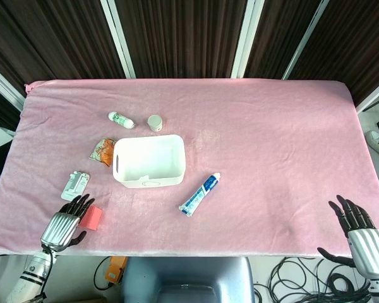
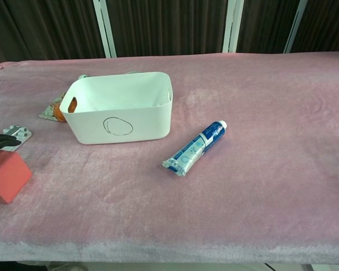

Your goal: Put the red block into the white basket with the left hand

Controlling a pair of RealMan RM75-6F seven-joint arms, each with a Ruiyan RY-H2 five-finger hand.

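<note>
Basket seemingly empty; left hand fingers spread, touching red block.

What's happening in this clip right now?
The left robot hand sits at the near left table edge, fingers over the red block, not clearly gripping it. The block lies on the pink cloth; the white basket is empty of it. The right robot hand waits open at the far right.

Toothpaste tube, small bottle, orange packet on pink cloth
</note>
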